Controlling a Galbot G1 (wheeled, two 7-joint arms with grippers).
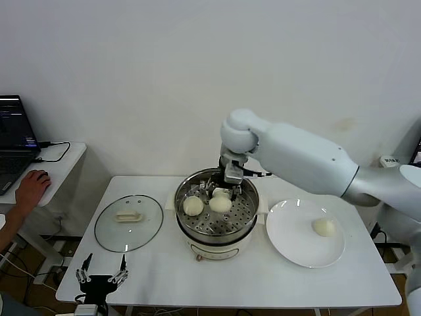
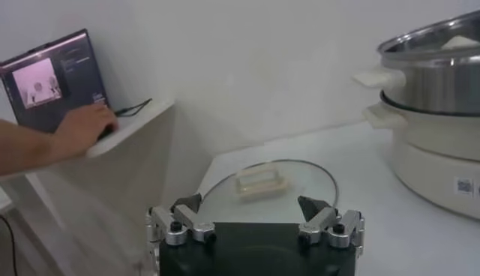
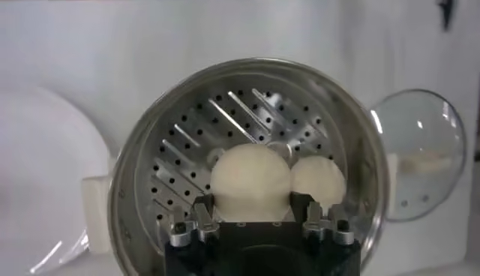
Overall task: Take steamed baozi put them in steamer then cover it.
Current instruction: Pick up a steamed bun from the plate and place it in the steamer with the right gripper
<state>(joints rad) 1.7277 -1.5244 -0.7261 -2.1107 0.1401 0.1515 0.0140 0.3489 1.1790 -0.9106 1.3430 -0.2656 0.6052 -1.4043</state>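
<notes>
The right gripper, clamped on a bun, hangs inside the steamer to set it down; the left gripper waits, spread, at the table edge.

No text is legible; the small label on the steamer base is too blurred to read

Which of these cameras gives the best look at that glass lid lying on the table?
The head view: the glass lid shows whole from above, flat on the table left of the steamer, its cream handle clear. The left wrist view sees it at a slant, partly behind the left hand. The right wrist view catches it past the steamer's rim.
</notes>
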